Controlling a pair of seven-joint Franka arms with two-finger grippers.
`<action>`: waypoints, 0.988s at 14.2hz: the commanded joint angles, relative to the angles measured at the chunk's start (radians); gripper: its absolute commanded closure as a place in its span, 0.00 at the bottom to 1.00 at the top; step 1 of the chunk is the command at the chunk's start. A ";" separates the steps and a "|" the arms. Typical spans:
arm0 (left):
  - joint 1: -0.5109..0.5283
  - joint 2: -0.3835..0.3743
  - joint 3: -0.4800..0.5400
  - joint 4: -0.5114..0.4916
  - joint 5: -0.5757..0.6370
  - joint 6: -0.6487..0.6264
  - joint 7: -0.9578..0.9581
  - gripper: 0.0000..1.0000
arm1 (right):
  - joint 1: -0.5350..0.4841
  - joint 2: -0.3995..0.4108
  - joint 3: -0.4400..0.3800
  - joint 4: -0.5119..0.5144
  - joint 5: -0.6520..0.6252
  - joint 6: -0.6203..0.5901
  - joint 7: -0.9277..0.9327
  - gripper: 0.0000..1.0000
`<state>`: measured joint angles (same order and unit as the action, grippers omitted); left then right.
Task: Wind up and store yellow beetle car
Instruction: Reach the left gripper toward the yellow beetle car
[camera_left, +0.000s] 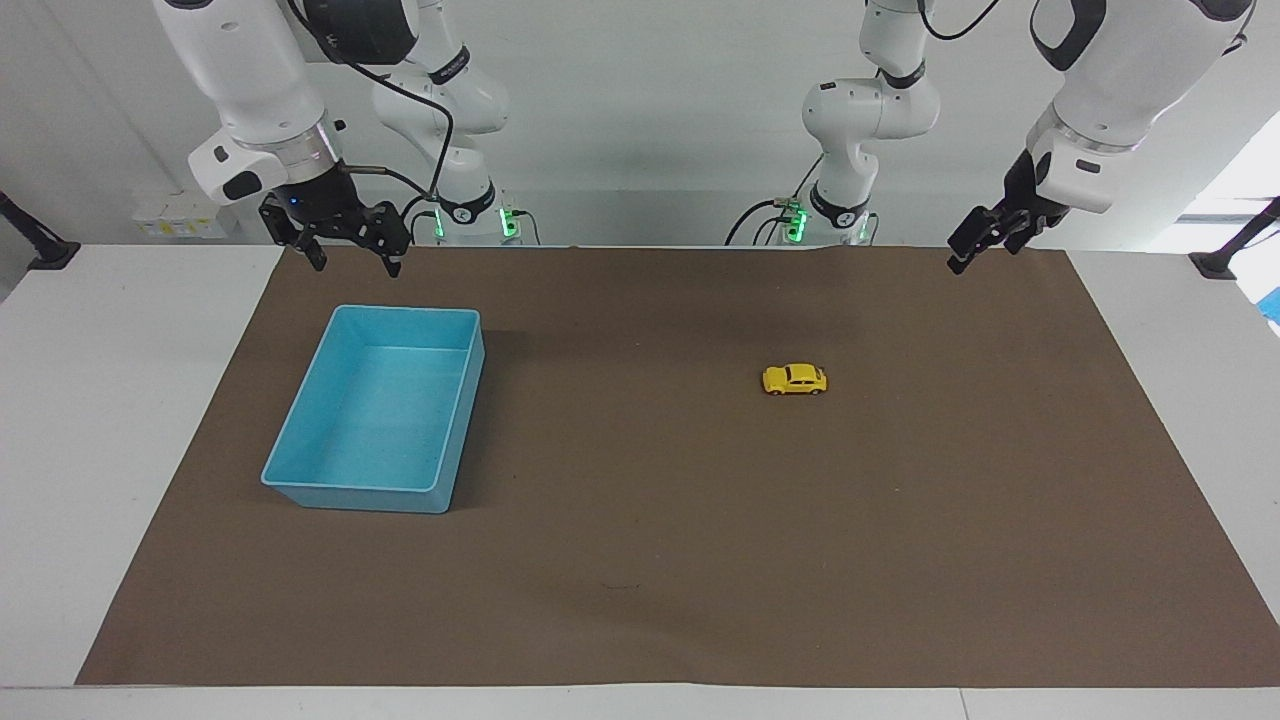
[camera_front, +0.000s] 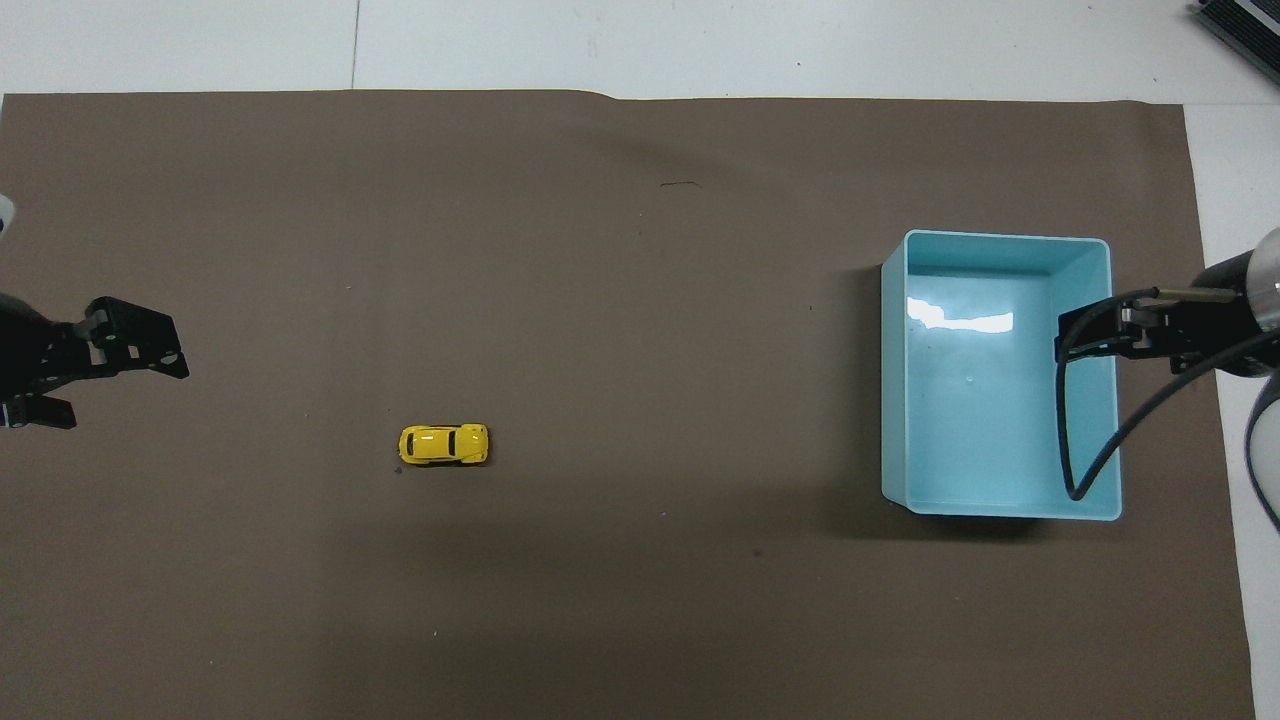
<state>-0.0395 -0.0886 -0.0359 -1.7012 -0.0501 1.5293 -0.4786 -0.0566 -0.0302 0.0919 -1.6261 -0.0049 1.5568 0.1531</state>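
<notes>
Yellow beetle car (camera_left: 795, 380) x1, blue tray (camera_left: 300, 478) x1, 2 grippers, left (camera_left: 975, 242) & right (camera_left: 350, 250), fingers spread.

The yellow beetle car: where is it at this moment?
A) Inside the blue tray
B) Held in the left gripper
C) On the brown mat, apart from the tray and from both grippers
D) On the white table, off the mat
C. The yellow beetle car stands on its wheels on the brown mat, toward the left arm's end, while the blue tray is empty and no gripper touches the car.
</notes>
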 joint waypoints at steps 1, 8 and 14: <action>-0.042 -0.020 0.010 -0.075 0.009 0.061 -0.177 0.00 | -0.016 -0.020 0.009 -0.020 0.003 0.009 -0.024 0.00; -0.066 -0.019 0.010 -0.228 -0.074 0.265 -0.731 0.00 | -0.016 -0.020 0.009 -0.020 0.003 0.009 -0.023 0.00; -0.155 -0.010 0.010 -0.389 -0.082 0.472 -1.039 0.00 | -0.016 -0.020 0.009 -0.020 0.003 0.009 -0.024 0.00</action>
<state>-0.1425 -0.0813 -0.0392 -2.0128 -0.1233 1.8963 -1.3957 -0.0566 -0.0302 0.0919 -1.6261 -0.0049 1.5568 0.1532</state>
